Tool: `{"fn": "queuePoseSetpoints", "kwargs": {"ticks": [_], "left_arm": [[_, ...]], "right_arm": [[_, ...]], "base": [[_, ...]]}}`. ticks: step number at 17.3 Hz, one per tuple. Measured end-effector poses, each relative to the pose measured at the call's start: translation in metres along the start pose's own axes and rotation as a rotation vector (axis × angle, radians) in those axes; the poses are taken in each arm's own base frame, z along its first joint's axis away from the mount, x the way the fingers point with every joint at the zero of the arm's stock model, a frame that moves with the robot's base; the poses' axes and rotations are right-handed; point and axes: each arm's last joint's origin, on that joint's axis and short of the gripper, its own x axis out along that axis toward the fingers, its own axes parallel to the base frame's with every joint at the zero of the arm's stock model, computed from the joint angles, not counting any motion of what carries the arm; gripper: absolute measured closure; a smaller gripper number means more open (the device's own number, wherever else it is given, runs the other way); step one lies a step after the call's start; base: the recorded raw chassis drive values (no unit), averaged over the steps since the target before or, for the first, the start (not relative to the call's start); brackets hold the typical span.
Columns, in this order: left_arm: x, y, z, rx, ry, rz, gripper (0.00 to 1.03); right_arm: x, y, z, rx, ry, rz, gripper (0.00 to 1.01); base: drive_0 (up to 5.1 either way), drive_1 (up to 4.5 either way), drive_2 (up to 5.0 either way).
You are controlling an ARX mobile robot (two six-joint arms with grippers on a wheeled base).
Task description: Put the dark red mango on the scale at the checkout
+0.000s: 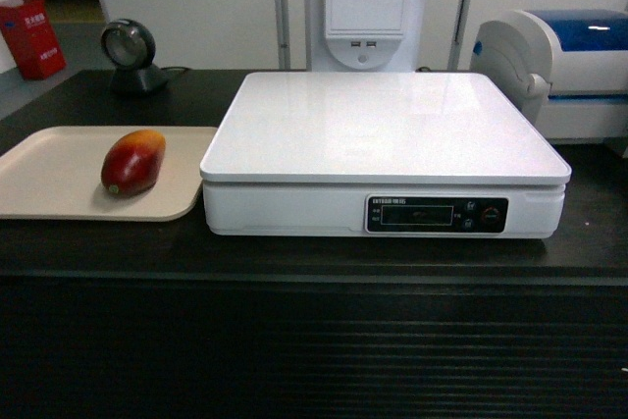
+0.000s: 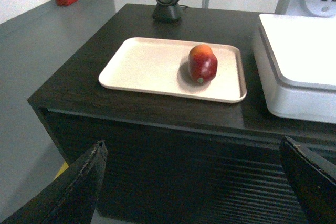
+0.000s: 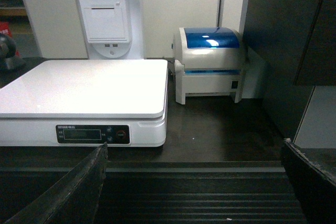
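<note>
Dark red mango [image 1: 132, 162] lying on beige tray [image 1: 59, 179], left of white scale [image 1: 385, 134] on dark counter [image 1: 294, 252], scale platter bare, left fingers [image 2: 79, 182] and right fingers [image 3: 84, 182] spread wide, holding nothing

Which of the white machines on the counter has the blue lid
The label printer at the far right, beside the scale. Its top cover is glossy blue; the scale is all white with a black display strip.

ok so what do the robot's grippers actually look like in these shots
Only fingertips show, in the wrist views. The left gripper and the right gripper each have two dark, near-black fingers with matte surfaces and slightly worn edges. No cables or markings are visible.
</note>
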Motion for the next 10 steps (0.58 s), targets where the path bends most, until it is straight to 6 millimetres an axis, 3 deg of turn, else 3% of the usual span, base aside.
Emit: {"fn": "queuePoseSetpoints", "kwargs": {"ticks": [2,7,10], "left_arm": [[0.021,0.003,0.022,-0.043,-0.047,0.128,0.05],[0.102,0.014,0.069,0.015,-0.098,0.001,0.05],[0.120,0.014,0.075,0.032,-0.088,-0.025,0.05]], "right_arm": [[0.000,0.000,0.000,0.000,0.000,-0.001,0.03],[0.000,0.000,0.000,0.000,0.001,-0.001,0.03],[0.000,0.000,0.000,0.000,0.000,-0.001,0.03]], "base": [[0.0,0.00,0.0],[0.0,0.00,0.0],[0.0,0.00,0.0]]}}
